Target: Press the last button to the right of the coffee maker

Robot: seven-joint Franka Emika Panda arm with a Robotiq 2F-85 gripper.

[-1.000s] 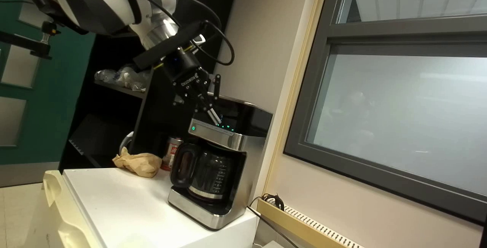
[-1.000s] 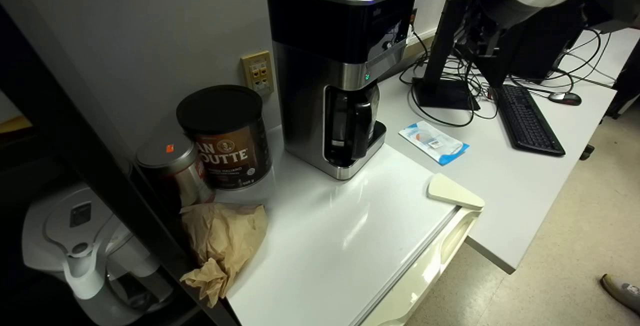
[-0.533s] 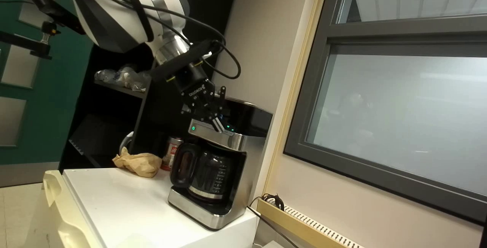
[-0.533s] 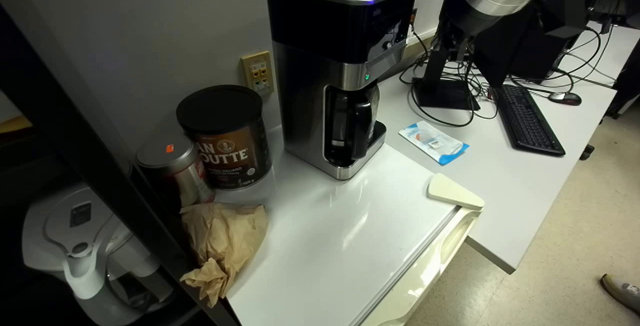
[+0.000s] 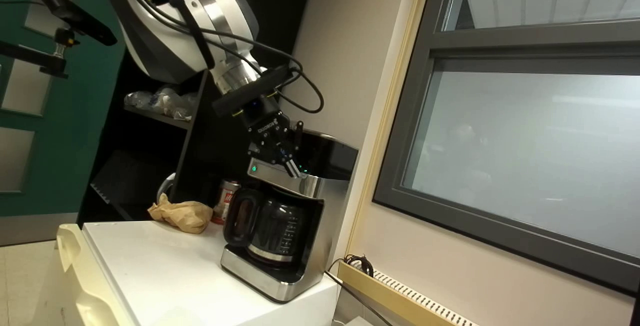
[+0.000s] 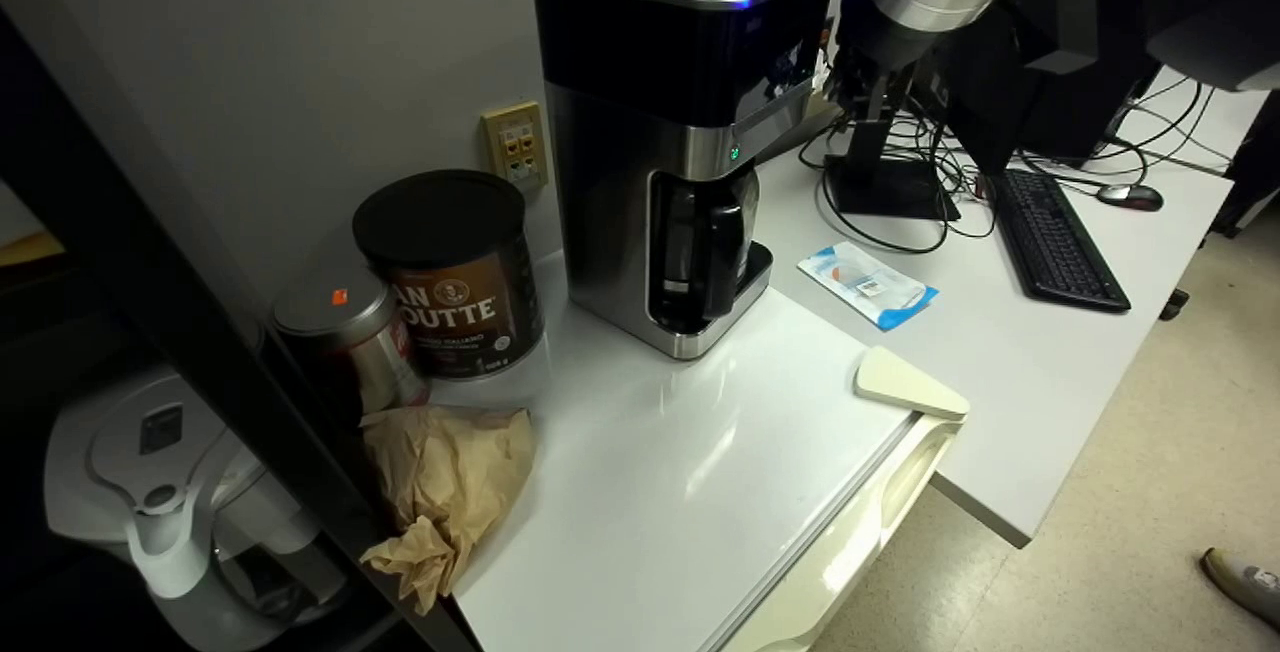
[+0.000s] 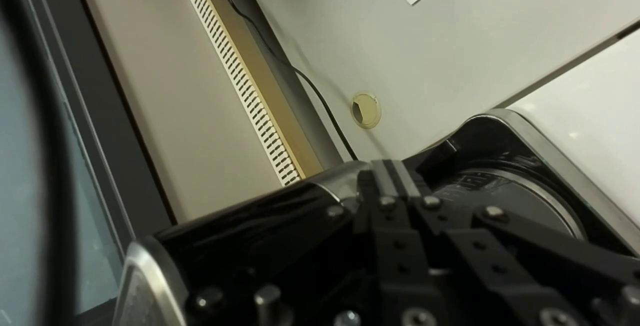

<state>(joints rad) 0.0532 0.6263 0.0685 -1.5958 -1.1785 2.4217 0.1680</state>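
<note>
The black and silver coffee maker [image 5: 336,211] stands on a white cabinet, its dark carafe [image 5: 277,226] in place. It also shows in an exterior view [image 6: 620,222] and in the wrist view [image 7: 225,223]. A green light [image 5: 254,168] glows at the left end of its silver control strip [image 5: 272,172]. My gripper [image 5: 294,168] is shut and empty, its fingertips together, pointing down at the right part of the strip. The fingertips cover part of the lights and buttons there. I cannot tell whether they touch. The gripper [image 6: 880,110] and its tips [image 7: 395,178] show in the remaining views.
A brown paper bag [image 6: 450,492], a metal can [image 6: 345,332] and a large dark coffee tin [image 6: 455,282] stand beside the coffee maker. A wall [image 5: 345,66] is close behind it. A monitor, cables and a keyboard [image 6: 1055,237] are on the adjoining desk.
My gripper has moved down and to the right along the control strip, closer to its right end. The fingers stay shut. The coffee maker has not moved.
</note>
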